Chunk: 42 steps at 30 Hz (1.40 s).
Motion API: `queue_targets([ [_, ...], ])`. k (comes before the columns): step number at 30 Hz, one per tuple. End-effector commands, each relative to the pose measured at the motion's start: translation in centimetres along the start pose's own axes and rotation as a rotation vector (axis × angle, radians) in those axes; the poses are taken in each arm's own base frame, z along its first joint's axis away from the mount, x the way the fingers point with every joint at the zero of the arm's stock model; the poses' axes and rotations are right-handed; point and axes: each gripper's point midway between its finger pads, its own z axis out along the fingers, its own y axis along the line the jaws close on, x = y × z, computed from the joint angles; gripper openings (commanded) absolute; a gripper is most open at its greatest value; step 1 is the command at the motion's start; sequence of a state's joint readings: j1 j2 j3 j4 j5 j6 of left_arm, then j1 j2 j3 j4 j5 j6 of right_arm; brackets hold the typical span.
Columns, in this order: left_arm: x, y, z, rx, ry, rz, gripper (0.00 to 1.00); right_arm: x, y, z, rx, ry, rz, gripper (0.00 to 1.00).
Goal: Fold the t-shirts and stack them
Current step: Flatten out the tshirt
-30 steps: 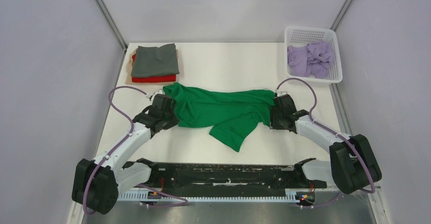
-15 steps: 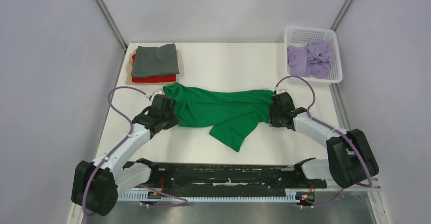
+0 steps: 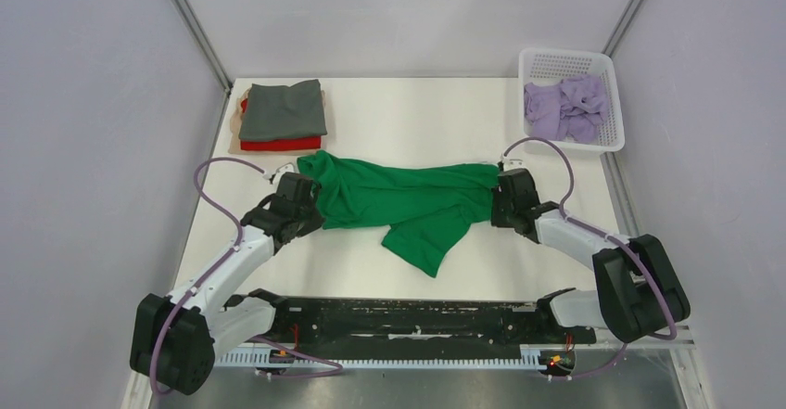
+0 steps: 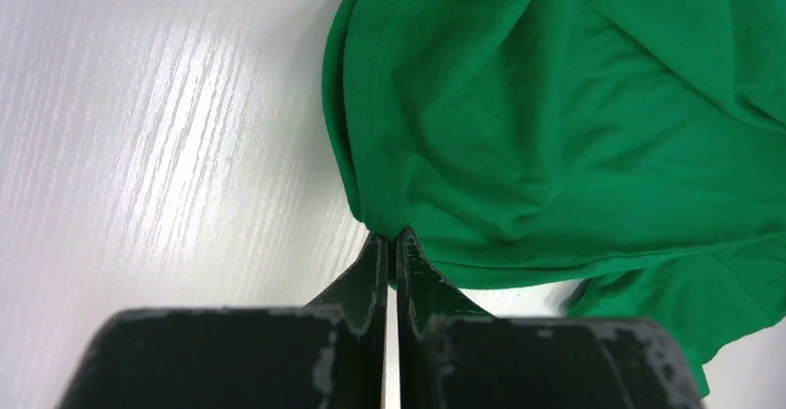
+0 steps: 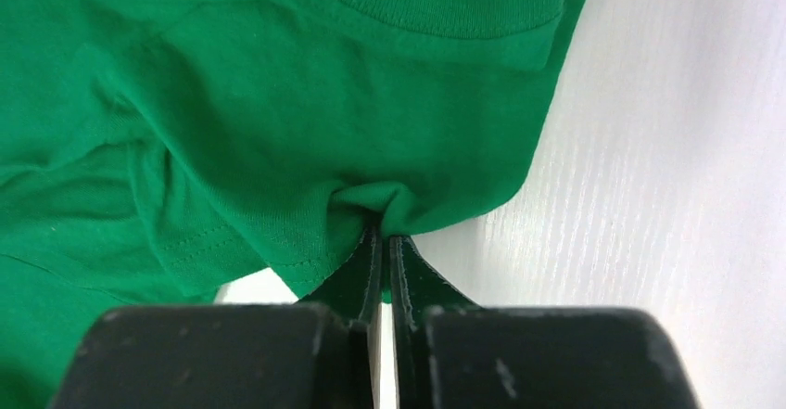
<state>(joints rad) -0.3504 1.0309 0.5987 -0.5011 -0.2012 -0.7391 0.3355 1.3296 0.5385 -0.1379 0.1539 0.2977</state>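
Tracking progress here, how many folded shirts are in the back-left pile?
3: a dark grey cloth shirt on top, a red cloth shirt under it, a tan cloth shirt peeking out at its left. Others may be hidden beneath.

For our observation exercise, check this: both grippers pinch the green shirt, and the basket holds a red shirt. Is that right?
Not quite. The basket holds a lilac shirt, not red, as the top view shows. The left gripper and right gripper do pinch the green shirt.
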Motion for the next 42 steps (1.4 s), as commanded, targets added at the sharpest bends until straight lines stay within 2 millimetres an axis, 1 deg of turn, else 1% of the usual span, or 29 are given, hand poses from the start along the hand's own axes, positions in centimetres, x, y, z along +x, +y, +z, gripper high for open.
queue_targets([
  [1,-2.1,-0.9,-1.0,0.015,-0.071,-0.024,0.02,-5.5,1.6,-1.3,-0.079,-0.233,0.071,0.0],
  [3,-3.9,-2.2,-1.9,0.047,-0.109,-0.039,0.02,-9.2,1.8,-3.2,-0.082,-0.362,0.096,0.0],
  [6,-7.5,-4.5,-4.1,0.108,-0.191,-0.056,0.02,-14.5,1.5,-7.1,-0.066,-0.539,0.12,0.0],
  [8,-10.2,-5.7,-6.4,0.139,-0.269,-0.067,0.02,-17.6,1.4,-10.0,-0.066,-0.638,0.124,0.0],
  [9,-11.3,-5.8,-7.5,0.138,-0.305,-0.072,0.02,-19.0,1.4,-11.6,-0.07,-0.686,0.127,0.0],
  [11,-14.0,-6.3,-10.8,0.163,-0.394,-0.091,0.02,-21.2,1.5,-14.7,-0.085,-0.77,0.129,0.0],
  [13,-16.2,-6.7,-14.2,0.206,-0.48,-0.11,0.02,-23.0,1.3,-17.9,-0.095,-0.852,0.136,0.0],
  [14,-17.1,-6.8,-15.9,0.226,-0.522,-0.119,0.02,-24.1,1.3,-20.1,-0.11,-0.903,0.142,0.0],
  [15,-18.0,-6.9,-17.7,0.252,-0.562,-0.135,0.02,-24.8,1.2,-21.7,-0.121,-0.943,0.143,0.0],
  [19,-20.1,-6.7,-24.5,0.351,-0.689,-0.173,0.02,-27.8,1.2,-30.3,-0.187,-1.126,0.145,0.0],
  [20,-20.6,-6.6,-26.6,0.381,-0.722,-0.182,0.02,-28.3,1.1,-32.1,-0.192,-1.157,0.138,0.0],
  [21,-20.8,-6.4,-28.2,0.404,-0.746,-0.19,0.02,-28.9,1.0,-34.5,-0.204,-1.2,0.135,0.0],
  [22,-21.1,-6.3,-30.1,0.441,-0.776,-0.195,0.02,-29.2,1.0,-36.1,-0.214,-1.222,0.123,0.0],
  [23,-21.2,-6.2,-31.9,0.477,-0.801,-0.192,0.02,-29.6,0.9,-38.7,-0.23,-1.268,0.12,0.0],
  [24,-21.2,-6.1,-33.7,0.509,-0.823,-0.19,0.02,-29.5,1.1,-40.1,-0.249,-1.279,0.103,0.0],
  [26,-21.2,-5.7,-36.7,0.558,-0.854,-0.19,0.02,-29.6,1.2,-44.2,-0.291,-1.341,0.079,0.0],
  [27,-21.1,-5.4,-38.6,0.596,-0.878,-0.191,0.02,-29.6,1.1,-45.8,-0.303,-1.364,0.068,0.0],
  [28,-21.0,-5.3,-40.0,0.626,-0.896,-0.19,0.02,-29.6,1.1,-47.8,-0.32,-1.397,0.058,0.0],
  [29,-20.8,-5.1,-41.8,0.664,-0.919,-0.188,0.02,-29.6,1.0,-49.3,-0.33,-1.419,0.046,0.0],
  [30,-20.7,-4.7,-43.1,0.686,-0.935,-0.188,0.02,-29.6,0.9,-51.1,-0.338,-1.448,0.039,0.0],
  [31,-20.5,-4.4,-44.6,0.712,-0.95,-0.189,0.02,-29.6,0.8,-52.4,-0.343,-1.464,0.03,0.0],
  [32,-20.3,-4.2,-45.7,0.732,-0.964,-0.186,0.02,-29.6,0.6,-54.4,-0.351,-1.494,0.023,0.0],
  [33,-20.1,-3.9,-47.0,0.758,-0.977,-0.184,0.02,-29.5,0.7,-55.6,-0.362,-1.506,0.011,0.0],
  [34,-19.8,-3.7,-48.3,0.787,-0.99,-0.18,0.02,-29.4,0.6,-57.2,-0.373,-1.53,0.002,0.0],
  [36,-19.2,-3.7,-50.3,0.845,-1.006,-0.161,0.02,-29.0,0.6,-60.0,-0.401,-1.574,-0.019,0.0],
  [37,-19.0,-3.7,-50.9,0.867,-1.009,-0.152,0.02,-28.7,0.4,-61.5,-0.413,-1.6,-0.024,0.0],
  [39,-18.7,-3.8,-52.1,0.903,-1.013,-0.139,0.02,-28.1,0.1,-63.5,-0.422,-1.64,-0.034,0.0],
  [41,-18.8,-3.9,-52.2,0.907,-1.013,-0.145,0.02,-27.9,-0.1,-64.3,-0.417,-1.659,-0.039,0.0],
  [42,-18.9,-4.1,-52.0,0.903,-1.008,-0.144,0.02,-27.9,-0.1,-64.1,-0.41,-1.655,-0.045,0.0],
])
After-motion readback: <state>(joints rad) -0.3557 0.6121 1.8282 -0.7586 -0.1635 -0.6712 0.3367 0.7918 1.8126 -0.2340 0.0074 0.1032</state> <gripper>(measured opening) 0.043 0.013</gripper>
